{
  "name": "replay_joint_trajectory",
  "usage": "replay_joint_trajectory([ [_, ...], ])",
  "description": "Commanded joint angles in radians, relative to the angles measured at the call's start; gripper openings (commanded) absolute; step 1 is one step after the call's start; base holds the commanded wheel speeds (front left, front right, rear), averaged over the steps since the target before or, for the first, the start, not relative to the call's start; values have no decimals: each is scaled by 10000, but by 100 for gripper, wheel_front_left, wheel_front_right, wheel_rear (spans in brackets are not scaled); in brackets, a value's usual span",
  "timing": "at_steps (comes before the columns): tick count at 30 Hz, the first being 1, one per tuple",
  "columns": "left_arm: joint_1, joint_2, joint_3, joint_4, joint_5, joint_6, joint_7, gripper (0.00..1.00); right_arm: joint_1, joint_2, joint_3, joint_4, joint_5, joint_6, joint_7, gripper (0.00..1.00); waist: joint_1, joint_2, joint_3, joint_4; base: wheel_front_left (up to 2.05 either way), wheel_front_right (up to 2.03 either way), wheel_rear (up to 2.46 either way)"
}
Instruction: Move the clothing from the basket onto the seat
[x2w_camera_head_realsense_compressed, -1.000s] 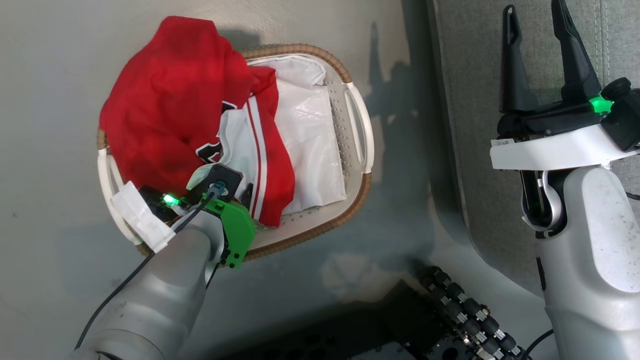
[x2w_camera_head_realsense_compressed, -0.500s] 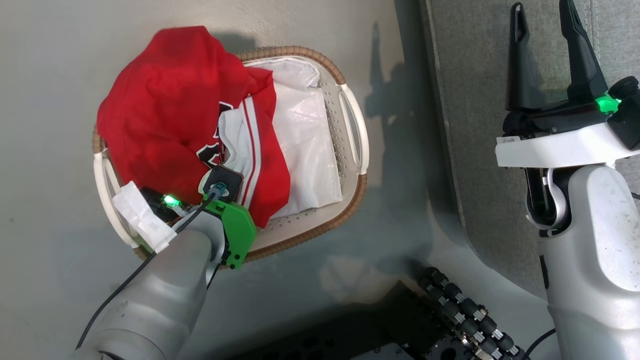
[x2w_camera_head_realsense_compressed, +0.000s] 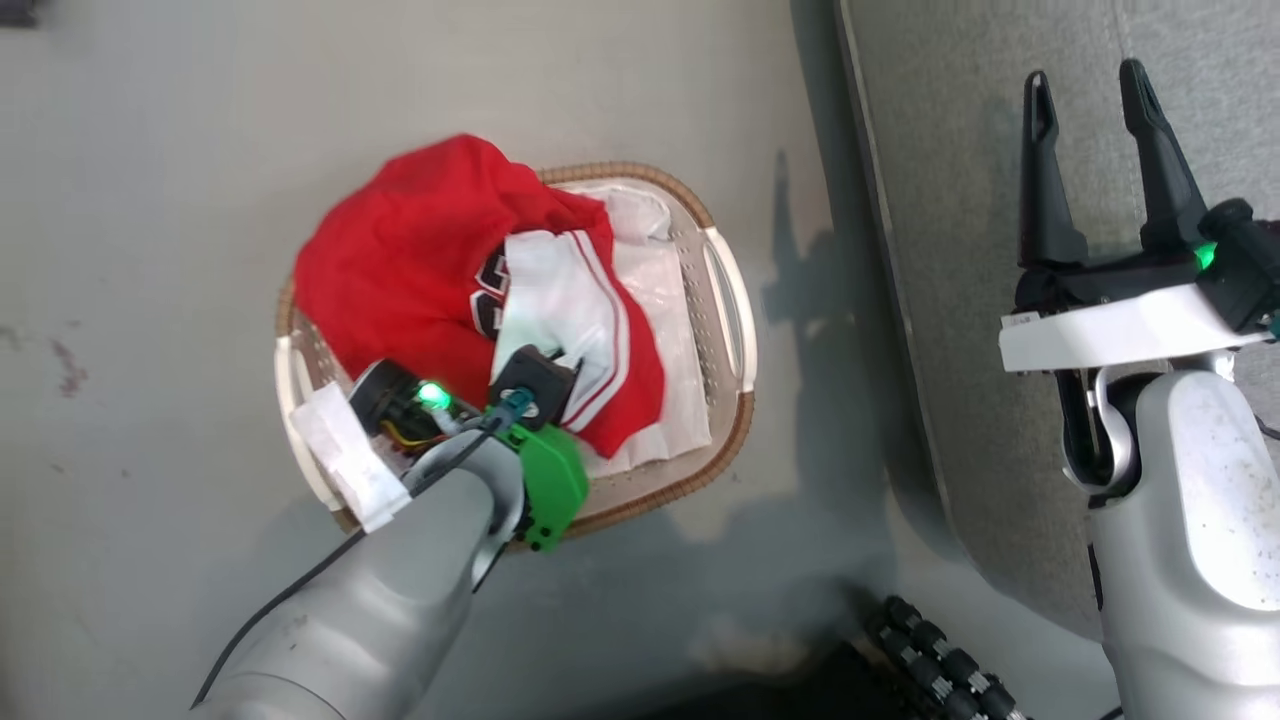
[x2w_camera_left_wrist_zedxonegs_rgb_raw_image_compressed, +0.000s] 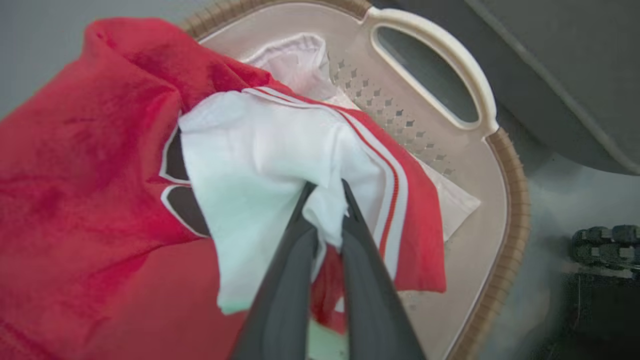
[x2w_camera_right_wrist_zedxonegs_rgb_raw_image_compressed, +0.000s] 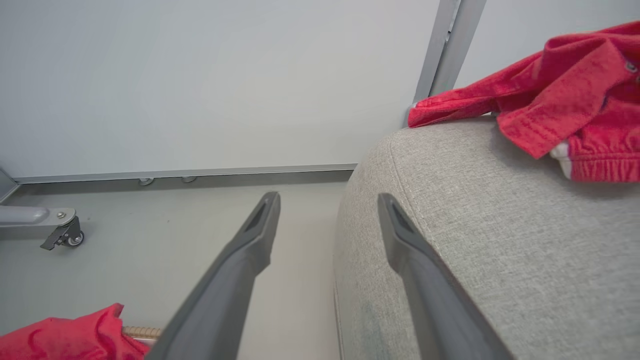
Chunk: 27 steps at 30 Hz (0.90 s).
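So the seat is the biggest thing here, the grey cushion taking up the whole 3 o'clock side of your head view. On the right wrist cam there's a loose red garment lying on top of it, up around 2 o'clock.

The basket sits on the pale floor near the middle of the head view, just off the seat's edge at its 9 o'clock side. The clothing is piled in it. The red lettered jersey is heaped over the rim from 9 to 12 o'clock. It also lies across the middle with its white striped sleeve on top. The basket's 3 o'clock side is bare white liner.

Your left gripper comes into the basket from 7 o'clock and is clamped down on a fold of that white sleeve, with cloth bunched between the fingers.

Your right gripper hangs over the seat at 2 o'clock, fingers spread apart and holding nothing.
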Motion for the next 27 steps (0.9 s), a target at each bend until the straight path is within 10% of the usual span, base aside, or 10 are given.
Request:
replay_joint_trajectory([
  [1,158,-14,-20,-349,141,-20,-51,0,255,-37,-98,73,-121,-14,-21,100,-1,-1,-1030,555,0,0,0],
  [27,-790,2302,-543,-4814,918,-255,19,0,2544,-37,-18,1247,-675,-14,-21,100,-1,-1,-5970,1575,0,0,0],
])
